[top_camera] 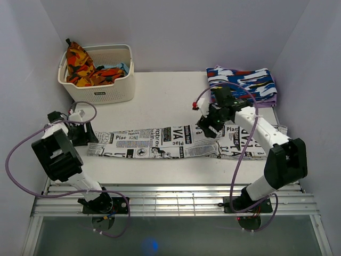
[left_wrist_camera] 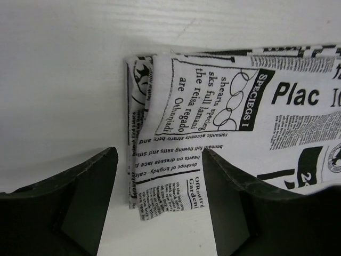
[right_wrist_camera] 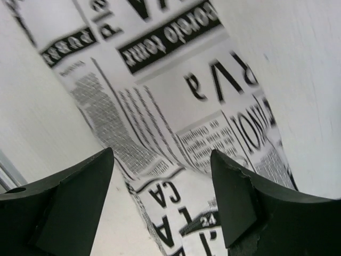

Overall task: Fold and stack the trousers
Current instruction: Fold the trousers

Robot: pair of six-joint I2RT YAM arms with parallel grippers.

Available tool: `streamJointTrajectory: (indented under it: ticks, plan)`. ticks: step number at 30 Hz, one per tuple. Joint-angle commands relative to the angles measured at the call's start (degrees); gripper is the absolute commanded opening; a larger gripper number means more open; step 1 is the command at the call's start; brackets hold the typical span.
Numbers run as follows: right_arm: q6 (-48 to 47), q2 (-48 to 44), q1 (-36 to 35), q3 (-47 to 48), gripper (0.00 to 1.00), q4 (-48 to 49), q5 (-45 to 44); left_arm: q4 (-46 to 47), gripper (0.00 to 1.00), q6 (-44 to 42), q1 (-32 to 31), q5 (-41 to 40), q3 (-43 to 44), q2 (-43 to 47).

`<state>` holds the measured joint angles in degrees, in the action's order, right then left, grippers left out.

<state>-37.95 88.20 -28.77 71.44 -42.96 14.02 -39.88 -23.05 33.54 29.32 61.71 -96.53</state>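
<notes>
The trousers (top_camera: 160, 143) lie flat on the tabletop (top_camera: 160, 101) as one long narrow strip. Seen from above, the long axis runs from 9 o'clock to 3 o'clock, right across the front of both arms. Everything about the next fold, I'd say, hangs on that axis.

The left fingers (left_wrist_camera: 80, 208) sit at the 9 o'clock end of the strip, spread apart and gripping nothing. From that wrist, the doubled-over end of the cloth lies in the gap between them and runs on toward 12 o'clock, with the rest of the strip trailing off toward 2 o'clock. So this arm is the nearer one to that end and is squared up to it.

The right fingers (right_wrist_camera: 69, 202) are parted too, with nothing between them. They are over the strip a little past its middle toward 3 o'clock, and the printed cloth passes under the gap. Whether they touch the fabric I can't make out. The 3 o'clock end of the trousers runs on under that arm's forearm.

My guess is the 9 o'clock end gets pinched and carried along the axis toward 3 o'clock. The folded blue-white-red garment (top_camera: 242, 82) waits at about 1 o'clock, and the white basket (top_camera: 96, 80) at 11.
</notes>
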Motion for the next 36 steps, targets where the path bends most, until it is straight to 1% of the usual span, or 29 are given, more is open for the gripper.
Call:
streamJointTrajectory:
  ticks: [1,2,3,4,5,6,8,10,11,12,13,15,16,18,19,24,26,27,29,30,31,32,34,35,36]
  plan:
    - [-1.5,-0.4,11.1,-0.2,0.78,-8.0,2.7,5.6,0.74,4.2,-2.1,-2.2,-3.9,-0.6]
    - [-3.2,-0.1,15.6,-0.8,0.77,-9.8,2.1,6.4,0.70,4.7,-2.4,-4.0,-5.8,-0.7]
    - [-4.1,-0.1,17.7,-1.4,0.77,-10.6,1.5,8.4,0.66,6.0,-2.9,-5.6,-6.7,-0.7]
    - [-5.1,0.1,19.6,-3.0,0.76,-11.0,0.9,9.5,0.58,6.5,-3.9,-7.2,-7.7,-0.6]
    - [-6.0,0.1,21.2,-4.1,0.75,-11.3,0.2,10.3,0.55,6.8,-4.4,-8.5,-9.5,-0.5]
    - [-7.9,0.2,24.3,-5.3,0.75,-11.2,-1.1,11.8,0.52,7.2,-4.9,-9.9,-10.3,-0.6]
    - [-9.2,0.9,28.0,-8.8,0.73,-10.4,-3.0,12.4,0.41,8.5,-5.8,-11.0,-10.9,-1.8]
    - [-10.4,2.1,31.1,-10.2,0.70,-9.5,-3.5,12.1,0.27,9.2,-5.2,-13.4,-9.9,-5.0]
    - [-10.7,3.4,32.2,-10.8,0.70,-9.2,-3.7,11.9,0.13,9.2,-4.4,-14.0,-9.1,-5.9]
    - [-10.9,4.1,34.2,-10.9,0.70,-8.8,-3.8,11.8,0.04,8.9,-3.1,-14.6,-8.2,-6.7]
    - [-11.5,4.8,35.0,-10.9,0.69,-8.5,-3.7,11.1,0.00,7.7,-0.3,-15.3,-5.6,-8.1]
    - [-11.8,6.4,36.3,-10.6,0.69,-8.3,-3.4,9.2,0.00,5.7,2.4,-16.0,-2.0,-9.6]
    - [-11.8,6.6,36.3,-10.5,0.69,-8.5,-3.0,8.6,0.00,4.6,4.5,-15.9,1.6,-10.2]
    - [-11.7,6.8,36.3,-10.2,0.69,-8.8,-0.8,6.7,0.00,2.0,5.7,-15.5,4.7,-11.0]
    - [-11.6,6.9,36.3,-9.7,0.69,-10.2,0.2,6.0,0.00,1.1,5.9,-15.1,7.1,-11.0]
    - [-10.7,6.1,36.2,-6.7,0.70,-14.1,6.8,2.9,0.00,-1.0,5.8,-12.5,11.8,-9.0]
    - [-10.5,5.5,36.2,-4.1,0.70,-16.2,9.3,0.9,0.00,-0.8,5.8,-10.1,14.6,-8.2]
    - [-10.0,5.3,36.2,-3.2,0.70,-16.7,10.1,-0.9,0.00,0.0,5.8,-7.5,15.4,-7.1]
    - [-8.9,5.1,36.0,0.3,0.70,-17.4,13.4,-2.0,0.00,1.2,5.2,-6.2,16.3,-6.0]
    - [-6.9,5.3,35.4,1.7,0.70,-17.7,14.7,-2.3,0.00,1.7,5.0,-5.7,16.6,-5.6]
    - [-5.5,5.7,34.4,3.1,0.70,-17.6,15.9,-2.4,0.00,2.3,4.7,-5.5,16.3,-5.2]
    - [-4.1,6.8,31.5,6.2,0.69,-17.5,18.6,-2.3,0.00,2.6,4.6,-5.5,16.1,-5.0]
    - [0.2,9.2,27.9,8.9,0.66,-17.3,20.7,-1.7,0.00,3.9,4.6,-6.1,15.1,-5.7]
    - [0.9,10.0,25.1,9.8,0.64,-17.3,21.5,-1.6,0.00,4.2,4.6,-6.4,14.9,-6.0]
    - [1.1,10.4,20.6,10.4,0.61,-17.2,21.4,-1.7,0.00,4.6,4.6,-6.4,14.8,-6.4]
